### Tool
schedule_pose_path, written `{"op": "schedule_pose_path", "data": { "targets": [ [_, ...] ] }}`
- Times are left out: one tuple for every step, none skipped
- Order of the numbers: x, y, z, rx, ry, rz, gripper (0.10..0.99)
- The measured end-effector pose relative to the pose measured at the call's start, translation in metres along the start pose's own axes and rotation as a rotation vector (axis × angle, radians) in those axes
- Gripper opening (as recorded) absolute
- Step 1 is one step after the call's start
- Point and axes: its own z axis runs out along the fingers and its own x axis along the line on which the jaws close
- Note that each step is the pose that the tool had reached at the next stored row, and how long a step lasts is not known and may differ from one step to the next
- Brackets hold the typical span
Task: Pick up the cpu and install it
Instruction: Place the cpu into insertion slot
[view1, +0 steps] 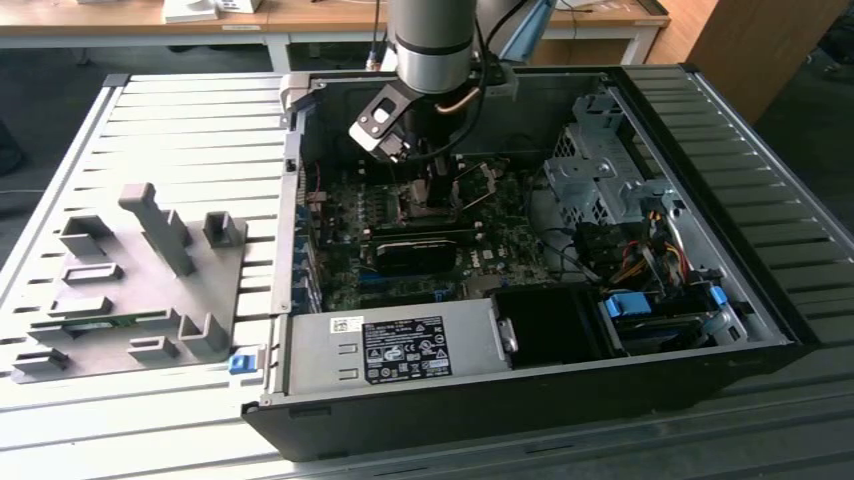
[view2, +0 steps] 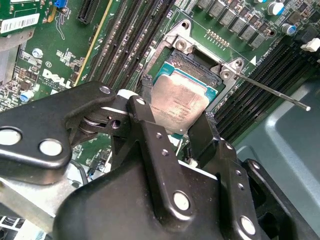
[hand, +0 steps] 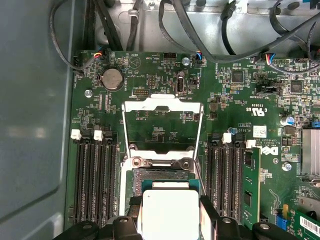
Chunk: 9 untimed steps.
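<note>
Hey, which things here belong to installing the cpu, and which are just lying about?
In the job: cpu, held by the gripper; socket under it; open load plate.
Lying about: grey holder plate; memory stick in its slot; coin battery; power supply.

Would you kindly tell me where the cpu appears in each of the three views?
Exterior view: hidden beneath the claw, above the motherboard.
Second wrist view: the cpu, gripped between the claw's fingers, over the socket frame.
First wrist view: same grip, between the memory slots.
Shared landmark: the socket frame.
</note>
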Motion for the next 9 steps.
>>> {"op": "schedule_pose_path", "data": {
  "targets": [
    [0.0000,-0.0001,0.0003,0.000,0.0000,0.000,0.541],
    [0.0000,-0.0002,0.0007,0.000,0.0000,0.000,0.541],
    [0.0000,-0.0003,0.0011,0.000,0.0000,0.000,0.541],
    [0.0000,-0.0004,0.0014,0.000,0.0000,0.000,0.541],
    [0.0000,-0.0005,0.0018,0.000,0.0000,0.000,0.541],
    [0.0000,-0.0005,0.0022,0.000,0.0000,0.000,0.541],
    [0.0000,-0.0006,0.0027,0.000,0.0000,0.000,0.541],
    [0.0000,-0.0007,0.0032,0.000,0.0001,0.000,0.541],
    [-0.0001,-0.0008,0.0038,0.000,0.0000,0.000,0.541]
  ]
}}
